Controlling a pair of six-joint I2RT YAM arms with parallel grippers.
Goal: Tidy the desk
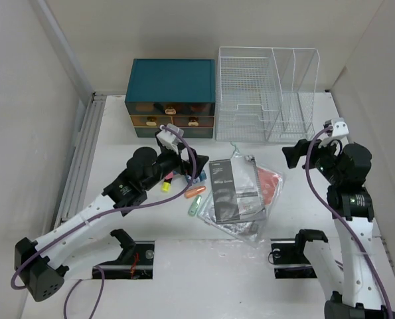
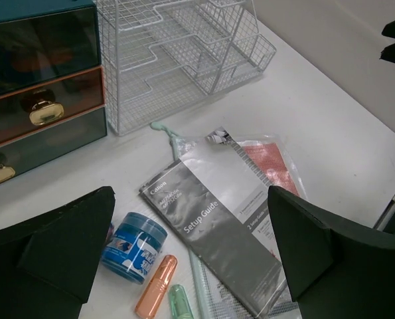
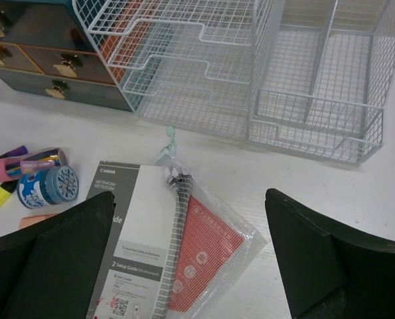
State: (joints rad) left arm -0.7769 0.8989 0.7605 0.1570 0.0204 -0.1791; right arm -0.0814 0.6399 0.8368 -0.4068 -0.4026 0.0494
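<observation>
White desk [image 1: 204, 266]: one chest [image 1: 170, 80], one rack [image 1: 267, 93]; left gripper [image 2: 190, 226], right gripper [image 3: 187, 226] spread wide

Smooth, matt white counter [image 1: 297, 219]. On the far side, a teal drawer chest [image 1: 170, 78] with glossy fronts and shiny brass-coloured knobs [image 2: 46, 111], and a white coated wire rack [image 1: 263, 93]. Nearer, a satin grey paper booklet [image 1: 232, 189] and a clear, mesh-patterned plastic pouch [image 1: 270, 183].

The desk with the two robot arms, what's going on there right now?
Two robot arms are set to tidy the desk. The left tool and right tool are both open and empty, hovering above a setup guide, a mesh pouch, a blue tub and highlighters lying loose in front of the teal drawer chest and white wire rack.
</observation>
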